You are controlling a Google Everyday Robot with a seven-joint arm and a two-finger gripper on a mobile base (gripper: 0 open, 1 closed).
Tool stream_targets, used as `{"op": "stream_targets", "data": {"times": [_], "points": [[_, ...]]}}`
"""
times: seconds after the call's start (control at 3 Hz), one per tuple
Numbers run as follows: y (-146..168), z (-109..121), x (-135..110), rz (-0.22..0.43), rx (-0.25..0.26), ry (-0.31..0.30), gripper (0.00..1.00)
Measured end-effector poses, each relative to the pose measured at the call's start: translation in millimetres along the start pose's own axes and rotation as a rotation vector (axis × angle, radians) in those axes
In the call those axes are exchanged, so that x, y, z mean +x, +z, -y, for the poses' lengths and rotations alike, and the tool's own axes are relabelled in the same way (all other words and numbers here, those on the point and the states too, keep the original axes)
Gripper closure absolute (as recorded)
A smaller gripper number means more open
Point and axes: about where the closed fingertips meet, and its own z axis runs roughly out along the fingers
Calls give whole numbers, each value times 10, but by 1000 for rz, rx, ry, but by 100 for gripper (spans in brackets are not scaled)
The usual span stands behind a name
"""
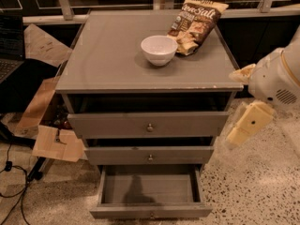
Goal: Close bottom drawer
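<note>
The grey cabinet (108, 74) has three drawers. The bottom drawer (151, 212) is pulled far out, its slim front panel near the frame's lower edge with a small round knob (151, 215). Its inside (149, 187) holds nothing. The middle drawer (117, 155) and top drawer (108, 124) stand slightly out from the frame. My gripper (244, 126), cream coloured, hangs to the right of the cabinet at the height of the top and middle drawers. It is apart from the cabinet and well above the bottom drawer's front.
A white bowl (159, 49) and a chip bag (197, 25) sit on the cabinet top. Cardboard pieces (54, 142) and cables (11, 191) lie on the floor at the left. A laptop (10, 50) stands at the far left. Speckled floor (253, 186) lies at the right.
</note>
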Motion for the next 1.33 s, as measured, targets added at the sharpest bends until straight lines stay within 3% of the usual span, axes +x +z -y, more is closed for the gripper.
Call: {"op": "stream_targets", "data": {"times": [0.67, 1.0, 1.33], "points": [[446, -181, -68, 187, -43, 46, 0], [626, -236, -65, 229, -69, 61, 0], [632, -238, -68, 231, -70, 62, 0]]}}
